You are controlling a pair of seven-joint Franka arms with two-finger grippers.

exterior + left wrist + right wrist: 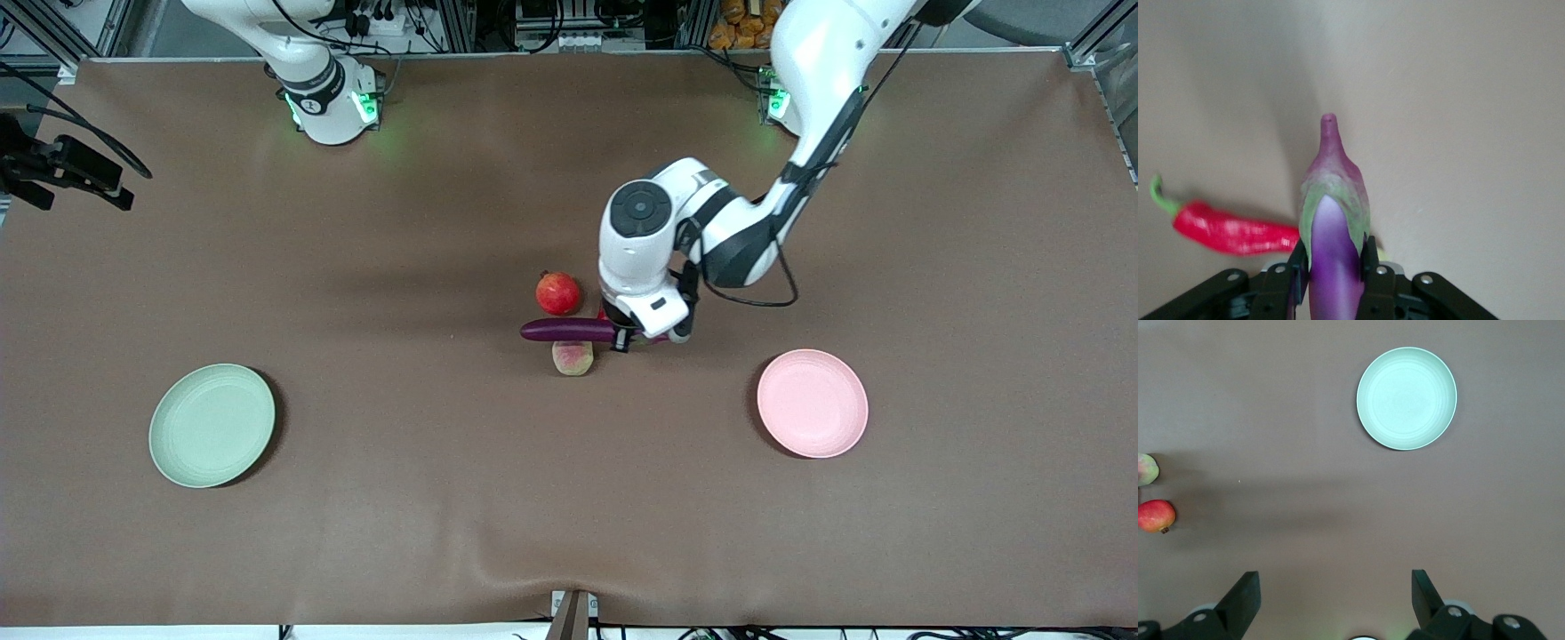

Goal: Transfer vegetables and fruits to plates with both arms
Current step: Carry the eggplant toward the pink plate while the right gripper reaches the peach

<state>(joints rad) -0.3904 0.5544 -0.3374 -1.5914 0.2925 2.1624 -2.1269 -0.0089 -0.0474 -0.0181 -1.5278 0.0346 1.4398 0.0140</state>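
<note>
While gripping: my left gripper (625, 336) fingers pinch the eggplant (569, 330) at its cap end.
Axis: runs toward the right arm's end.
Right gripper (1335, 599): spread, waiting.

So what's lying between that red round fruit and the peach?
The purple eggplant, gripped at one end by the left pincer, stretches between the pomegranate and the peach, seen in the front view.
</note>
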